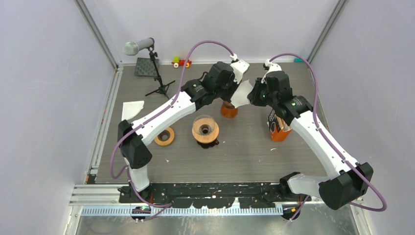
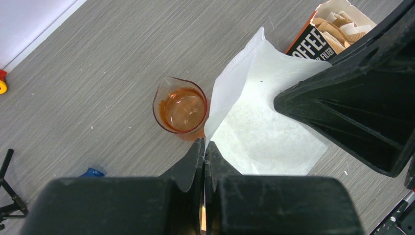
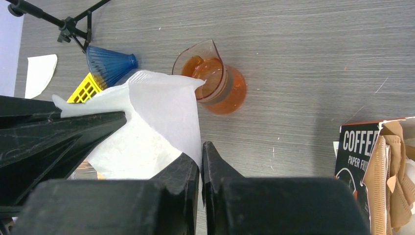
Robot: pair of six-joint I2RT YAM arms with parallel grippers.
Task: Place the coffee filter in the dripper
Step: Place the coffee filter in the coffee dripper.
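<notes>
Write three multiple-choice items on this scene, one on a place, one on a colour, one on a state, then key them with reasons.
1. Relative to the dripper, the filter box stands:
A. to its left
B. to its right
C. behind it

2. The glass server is:
A. blue
B. orange
C. green

3. The white filter is:
A. seated in the dripper
B. inside the box
C. held up in the jaws of the left gripper and right gripper

Key: 1 B, the top view shows it rightward; 2 B, both wrist views show orange glass; 3 C, each wrist view shows shut jaws pinching its edge.
</notes>
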